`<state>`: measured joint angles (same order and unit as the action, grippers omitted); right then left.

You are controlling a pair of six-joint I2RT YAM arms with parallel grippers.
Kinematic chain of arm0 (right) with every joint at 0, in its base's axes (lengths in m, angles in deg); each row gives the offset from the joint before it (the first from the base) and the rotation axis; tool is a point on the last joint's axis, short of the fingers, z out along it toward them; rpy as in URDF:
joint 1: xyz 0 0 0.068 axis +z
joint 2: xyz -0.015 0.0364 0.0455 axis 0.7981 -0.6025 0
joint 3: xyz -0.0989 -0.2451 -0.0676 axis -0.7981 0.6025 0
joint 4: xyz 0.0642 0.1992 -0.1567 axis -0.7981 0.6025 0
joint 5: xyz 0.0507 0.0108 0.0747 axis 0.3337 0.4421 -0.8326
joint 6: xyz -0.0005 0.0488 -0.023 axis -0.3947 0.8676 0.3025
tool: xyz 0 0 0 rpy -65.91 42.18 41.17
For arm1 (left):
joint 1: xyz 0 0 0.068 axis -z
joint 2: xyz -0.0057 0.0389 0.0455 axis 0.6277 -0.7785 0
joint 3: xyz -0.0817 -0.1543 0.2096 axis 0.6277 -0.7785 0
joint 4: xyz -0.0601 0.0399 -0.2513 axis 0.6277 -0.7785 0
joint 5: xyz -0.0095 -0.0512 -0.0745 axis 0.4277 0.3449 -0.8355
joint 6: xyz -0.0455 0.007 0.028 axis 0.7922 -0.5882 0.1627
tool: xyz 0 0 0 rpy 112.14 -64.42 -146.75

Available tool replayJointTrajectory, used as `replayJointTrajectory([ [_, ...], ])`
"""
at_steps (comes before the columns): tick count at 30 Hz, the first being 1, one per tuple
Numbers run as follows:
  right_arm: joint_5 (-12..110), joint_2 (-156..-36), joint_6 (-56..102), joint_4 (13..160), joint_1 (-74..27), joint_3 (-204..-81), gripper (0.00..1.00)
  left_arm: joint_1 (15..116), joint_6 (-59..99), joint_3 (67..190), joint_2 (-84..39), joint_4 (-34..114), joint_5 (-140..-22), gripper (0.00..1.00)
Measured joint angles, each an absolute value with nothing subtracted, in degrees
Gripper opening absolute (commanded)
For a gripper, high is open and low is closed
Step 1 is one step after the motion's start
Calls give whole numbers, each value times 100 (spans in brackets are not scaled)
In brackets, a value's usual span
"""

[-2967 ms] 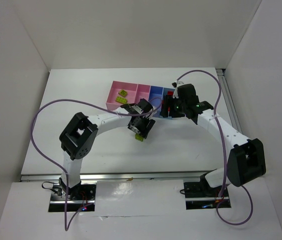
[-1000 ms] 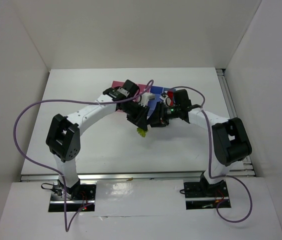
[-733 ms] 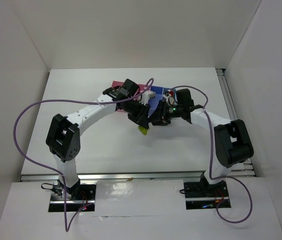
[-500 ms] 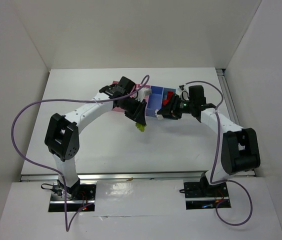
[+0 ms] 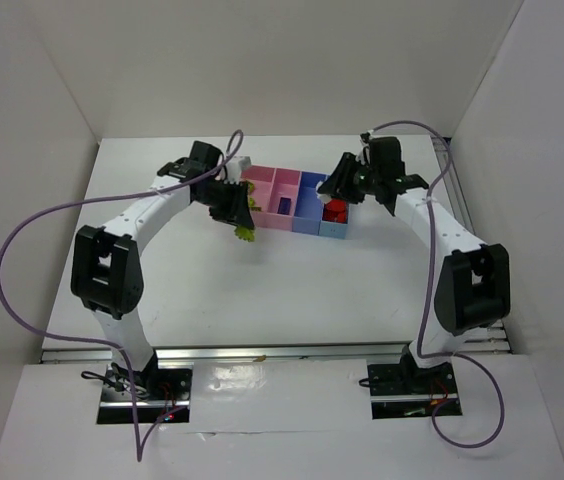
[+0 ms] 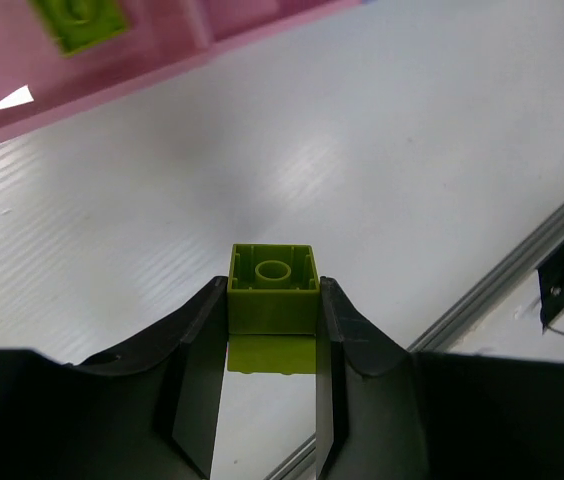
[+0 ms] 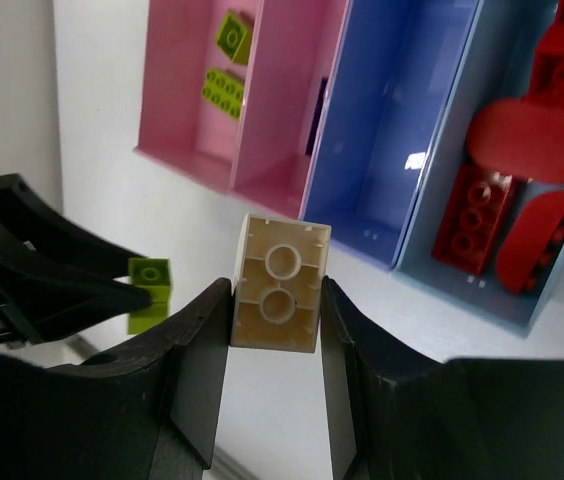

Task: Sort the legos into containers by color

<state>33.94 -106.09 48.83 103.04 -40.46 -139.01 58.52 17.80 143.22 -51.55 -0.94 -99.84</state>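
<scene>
Yellow-green brick [image 6: 273, 285] clamped between my left gripper's [image 6: 272, 335] fingers, above bare table [image 6: 412, 150], just near-left of wide pink bin [image 5: 260, 186]. Whitish brick [image 7: 280, 285] pinched in my right gripper [image 7: 277, 305], above blue bins [image 7: 392, 120]. Red bricks [image 7: 482, 215] in rightmost blue bin; two yellow-green ones [image 7: 224, 90] in wide pink bin.

The right wrist view's edge clips perhaps two red legos [image 7: 532, 140].
</scene>
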Motion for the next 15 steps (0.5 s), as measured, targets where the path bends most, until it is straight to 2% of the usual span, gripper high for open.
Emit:
replayJointTrajectory([
  [10,4579,-11977,4376,10731,-3502,-15121,13,5351,2233,14315,-4825,6,-9875,0],
  [15,4933,-12403,4258,10884,-3290,-15385,20,5323,2360,14429,-4842,41,-9967,0],
])
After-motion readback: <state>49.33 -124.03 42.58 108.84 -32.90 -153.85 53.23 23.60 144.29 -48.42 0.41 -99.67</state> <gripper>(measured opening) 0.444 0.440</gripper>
